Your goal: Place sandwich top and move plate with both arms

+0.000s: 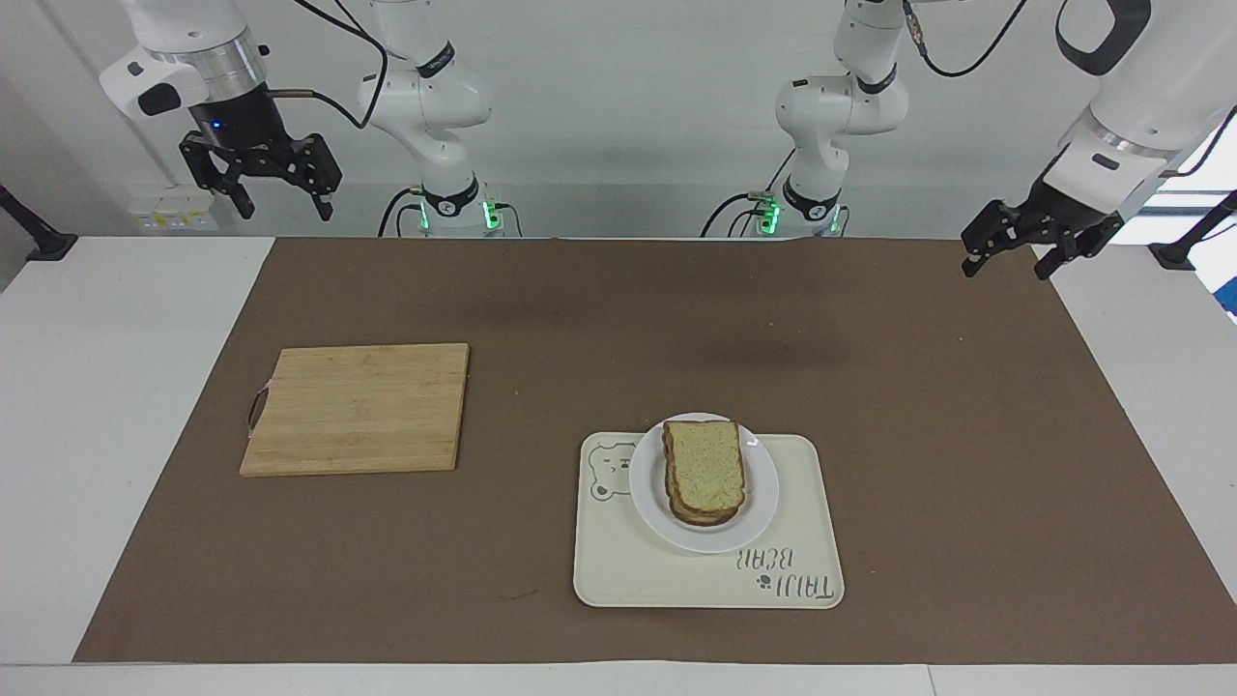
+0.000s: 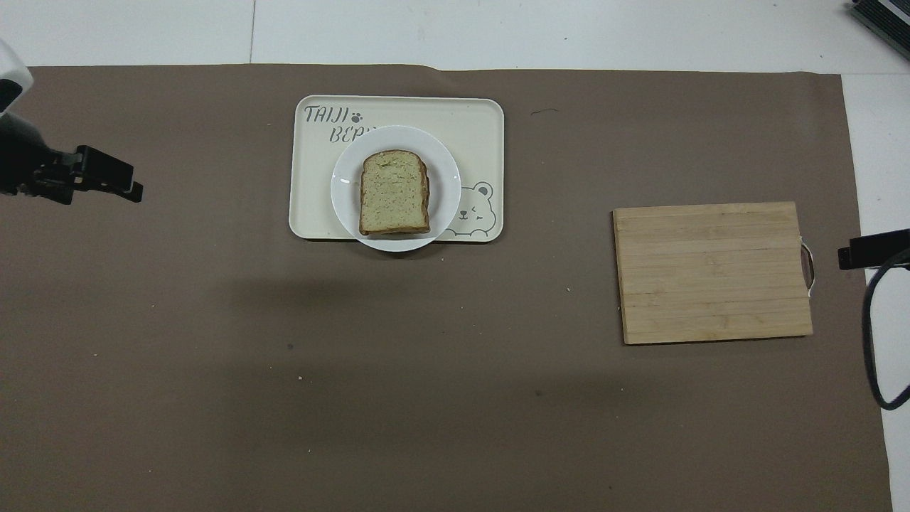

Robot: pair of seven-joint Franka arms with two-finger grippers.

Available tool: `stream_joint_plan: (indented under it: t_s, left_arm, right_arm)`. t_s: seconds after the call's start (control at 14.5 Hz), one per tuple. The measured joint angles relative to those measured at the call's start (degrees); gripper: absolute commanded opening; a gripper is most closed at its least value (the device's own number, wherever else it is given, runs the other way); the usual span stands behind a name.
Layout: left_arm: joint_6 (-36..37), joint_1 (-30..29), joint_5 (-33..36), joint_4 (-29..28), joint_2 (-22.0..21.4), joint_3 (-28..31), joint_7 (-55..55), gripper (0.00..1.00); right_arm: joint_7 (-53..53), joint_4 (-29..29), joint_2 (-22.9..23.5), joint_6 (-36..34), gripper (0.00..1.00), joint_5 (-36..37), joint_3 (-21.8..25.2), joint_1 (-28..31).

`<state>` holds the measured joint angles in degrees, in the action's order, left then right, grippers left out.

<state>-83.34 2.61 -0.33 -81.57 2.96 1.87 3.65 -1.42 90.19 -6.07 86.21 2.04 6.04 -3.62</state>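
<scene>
The bread (image 1: 704, 470) lay flat atop a second slice, the stack centred on the plate (image 1: 759, 507); its rounded end pointed away from the robots. The plate rested on the tray (image 1: 802, 580), overhanging the tray's edge nearer to the robots; the tray's printed lettering lay at its corner farther from the robots, toward the left arm's end, and its bear drawing at the other end. The tray sat on the mat (image 1: 580, 300), which covered most of the table (image 1: 106, 387). The board (image 1: 358, 408) lay on the mat toward the right arm's end of the table, well apart from the tray, its handle loop facing outward. The left gripper (image 1: 1005, 261) hung raised over the mat's edge at the left arm's end, fingers spread wide and holding nothing. The right gripper (image 1: 283, 203) waited raised over the mat's edge at the right arm's end, fingers likewise wide apart and empty, pointing downward.
</scene>
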Motion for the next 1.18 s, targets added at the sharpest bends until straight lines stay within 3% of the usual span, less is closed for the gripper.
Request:
stream_joint_plan:
  t_s: [1.18]
  left_arm:
    - [1.88, 0.10, 1.11, -1.30, -0.75, -0.50, -0.14, 1.00]
  right_arm:
    - [0.00, 0.93, -0.72, -0.32, 1.00, -0.21, -0.19, -1.22]
